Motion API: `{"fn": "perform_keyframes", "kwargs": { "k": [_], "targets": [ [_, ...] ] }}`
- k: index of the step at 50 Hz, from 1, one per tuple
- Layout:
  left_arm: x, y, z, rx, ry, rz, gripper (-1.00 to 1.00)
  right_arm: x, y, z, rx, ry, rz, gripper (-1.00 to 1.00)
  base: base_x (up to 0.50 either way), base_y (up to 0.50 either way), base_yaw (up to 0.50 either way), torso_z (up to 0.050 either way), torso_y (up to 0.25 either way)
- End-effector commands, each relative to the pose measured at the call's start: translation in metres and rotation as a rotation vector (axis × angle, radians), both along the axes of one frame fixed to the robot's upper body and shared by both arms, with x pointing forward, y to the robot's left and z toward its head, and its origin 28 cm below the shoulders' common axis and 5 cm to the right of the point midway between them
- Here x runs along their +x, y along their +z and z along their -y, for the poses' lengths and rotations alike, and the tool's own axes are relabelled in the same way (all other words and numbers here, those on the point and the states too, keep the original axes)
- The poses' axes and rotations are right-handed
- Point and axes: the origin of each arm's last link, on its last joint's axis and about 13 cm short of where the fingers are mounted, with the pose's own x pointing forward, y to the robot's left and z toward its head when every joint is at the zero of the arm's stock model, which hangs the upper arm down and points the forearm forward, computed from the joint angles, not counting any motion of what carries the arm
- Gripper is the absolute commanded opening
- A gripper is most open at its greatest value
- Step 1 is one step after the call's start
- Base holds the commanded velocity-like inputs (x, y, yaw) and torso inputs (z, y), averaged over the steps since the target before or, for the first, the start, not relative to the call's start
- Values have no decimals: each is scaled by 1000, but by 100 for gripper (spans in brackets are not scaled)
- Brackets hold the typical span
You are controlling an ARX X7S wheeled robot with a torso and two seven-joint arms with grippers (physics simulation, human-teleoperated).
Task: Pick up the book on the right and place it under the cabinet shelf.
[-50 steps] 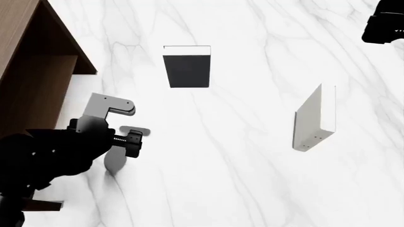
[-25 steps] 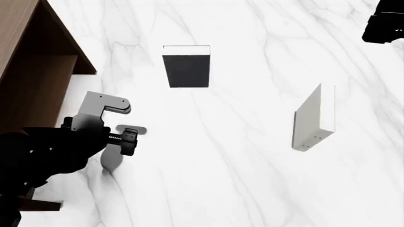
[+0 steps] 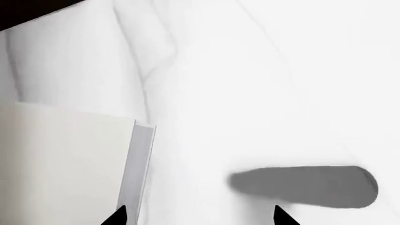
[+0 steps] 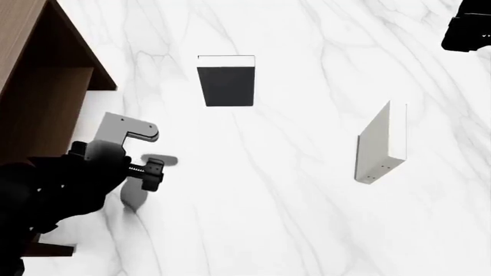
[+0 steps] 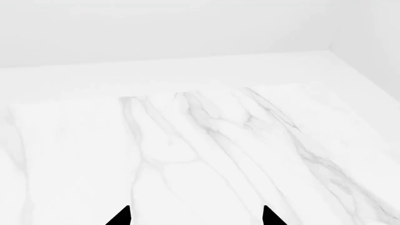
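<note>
Cream book [image 3: 62, 164] lies just beside the left gripper [image 3: 198, 218] (jaws apart).

No readable text, label, brand or number shows in any view. The black book [image 4: 226, 86] has a bare cover. The white upright slab [image 4: 381, 144] carries only tiny dark dots on its narrow side, not characters.

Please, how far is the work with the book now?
Done: the book has been brought to the cabinet and let go there. In hand: the left gripper hangs open beside the book, which rests ungrasped on the marble table. Left: only draw the open gripper back from the book.
</note>
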Motion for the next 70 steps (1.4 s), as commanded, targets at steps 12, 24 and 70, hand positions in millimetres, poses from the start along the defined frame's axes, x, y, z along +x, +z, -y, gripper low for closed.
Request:
{"fn": "perform_keyframes", "kwargs": {
  "k": [12, 24, 70],
  "targets": [
    [-18, 16, 16, 132, -52, 63, 100, -1, -1, 1, 9, 0, 5, 100, 0, 0, 0, 0, 0],
    [-25, 23, 27, 103, -111, 80, 100, -3, 2, 1, 5, -6, 11, 100, 0, 0, 0, 0, 0],
    [-42, 109, 44, -39, -232, 400, 100, -1, -11, -6, 10, 17, 3, 100, 0, 0, 0, 0, 0]
  ]
}}
